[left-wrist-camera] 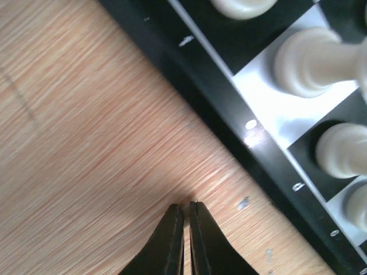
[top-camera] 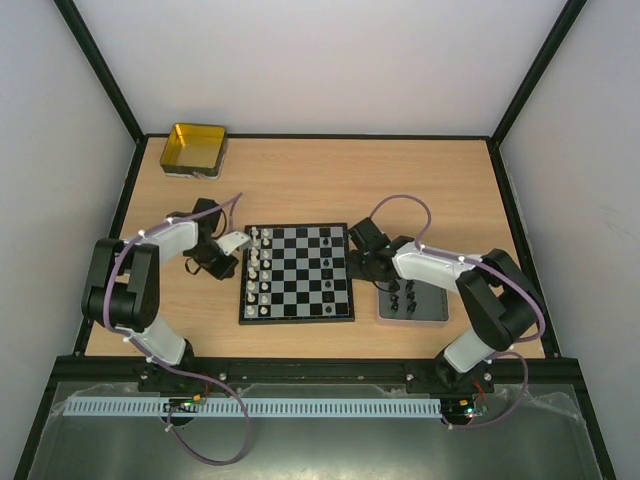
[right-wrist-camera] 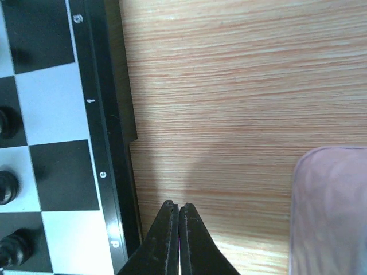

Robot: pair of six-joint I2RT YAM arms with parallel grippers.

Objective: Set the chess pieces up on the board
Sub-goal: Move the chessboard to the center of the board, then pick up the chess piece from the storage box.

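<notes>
The board (top-camera: 297, 272) lies in the middle of the table. Whitish chess pieces (top-camera: 258, 270) stand in its two left columns, and a few black ones (top-camera: 331, 243) stand near its right side. My left gripper (top-camera: 243, 250) hovers at the board's left edge. The left wrist view shows it (left-wrist-camera: 186, 205) shut and empty over bare wood, beside the black border (left-wrist-camera: 229, 109) and whitish pieces (left-wrist-camera: 312, 60). My right gripper (top-camera: 362, 262) is at the board's right edge. In the right wrist view it (right-wrist-camera: 178, 205) is shut on nothing, just right of the border (right-wrist-camera: 106, 143), with black pieces (right-wrist-camera: 7, 187) at far left.
A dark grey tray (top-camera: 432, 312) right of the board holds several black pieces (top-camera: 405, 295). A yellow tin (top-camera: 194, 148) sits at the back left corner. A blurred pale shape (right-wrist-camera: 330, 212) fills the lower right of the right wrist view. Black frame rails edge the table.
</notes>
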